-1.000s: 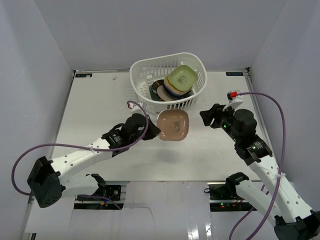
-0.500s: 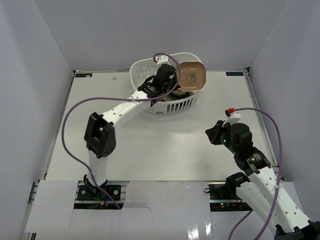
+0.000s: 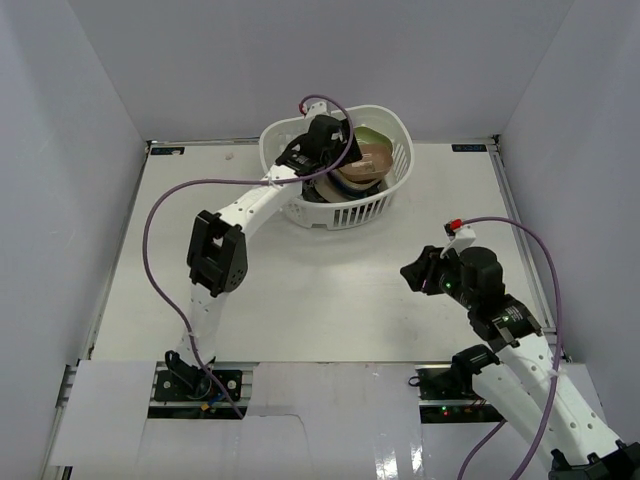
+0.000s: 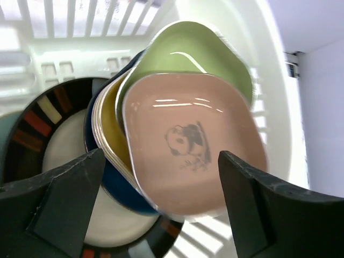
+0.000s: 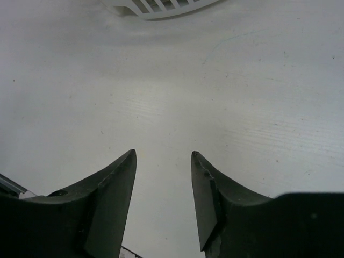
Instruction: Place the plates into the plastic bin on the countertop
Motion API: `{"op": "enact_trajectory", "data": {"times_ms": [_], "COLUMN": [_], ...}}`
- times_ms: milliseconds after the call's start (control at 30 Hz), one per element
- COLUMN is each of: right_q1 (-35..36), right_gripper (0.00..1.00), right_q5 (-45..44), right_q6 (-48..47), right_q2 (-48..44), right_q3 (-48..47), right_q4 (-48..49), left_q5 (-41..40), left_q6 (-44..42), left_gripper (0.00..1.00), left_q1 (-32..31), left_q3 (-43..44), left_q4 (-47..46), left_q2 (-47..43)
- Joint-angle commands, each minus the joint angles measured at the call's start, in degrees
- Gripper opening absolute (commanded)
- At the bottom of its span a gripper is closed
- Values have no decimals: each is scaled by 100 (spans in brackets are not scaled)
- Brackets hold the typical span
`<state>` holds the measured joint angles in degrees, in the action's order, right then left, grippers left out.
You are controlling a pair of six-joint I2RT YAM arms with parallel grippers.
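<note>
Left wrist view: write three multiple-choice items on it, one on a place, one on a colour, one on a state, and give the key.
1. Where is the panda plate?
A on the bare countertop
B topmost in the plastic bin
C leaning against a wall

2. What colour is it?
A pinkish tan
B blue
C black

3. How is the left tool?
A shut on the plate
B shut on the bin's rim
C open above the plate

Key: B, it lies over the other plates inside the bin; A, its face is pinkish tan; C, its fingers stand wide apart, gripping nothing.
</note>
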<state>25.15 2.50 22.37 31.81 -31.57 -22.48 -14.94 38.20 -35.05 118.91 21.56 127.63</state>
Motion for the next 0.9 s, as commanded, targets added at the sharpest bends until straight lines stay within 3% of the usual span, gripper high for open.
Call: {"op": "enact_trajectory", "data": {"times_ms": [0, 167, 267, 300, 333, 400, 433, 600, 733, 867], "right_q1": [17, 25, 25, 25, 25, 34, 34, 43, 34, 34], "right_gripper": [52, 62, 77, 91, 98, 90, 90, 90, 90, 90], "right_q5": [189, 207, 180, 189, 189, 128, 32, -645, -822, -611], "right_q6": [-31, -57, -136, -163, -206, -242, -303, -523, -383, -119], "right_q2": [140, 369, 475, 501, 527, 554, 528, 282, -148, -412], "right_q3": [-95, -288, -481, -534, -604, -902, -1008, -1623, -1528, -1159], "right_q4": [358, 464, 464, 473, 455, 350, 280, -107, 68, 314], "left_q5": [280, 562, 694, 764, 851, 992, 1045, 1353, 1230, 1458], "left_q6": [-338, -760, -1042, -1103, -1243, -1236, -1175, -964, -744, -743], "left_gripper": [98, 98, 98, 98, 98, 98, 98, 98, 98, 98], "left_q1": [-28, -37, -46, -46, -55, -55, -55, -55, -55, -46], "left_q3": [-533, -1764, -2897, -3239, -3965, -4663, -5284, -6581, -7346, -7778], "left_q4": [-336, -785, -759, -750, -706, -601, -435, 215, 437, 463], "left_q2": [-1291, -3163, -4393, -4718, -5078, -6159, -6511, -8706, -9861, -10276]}}
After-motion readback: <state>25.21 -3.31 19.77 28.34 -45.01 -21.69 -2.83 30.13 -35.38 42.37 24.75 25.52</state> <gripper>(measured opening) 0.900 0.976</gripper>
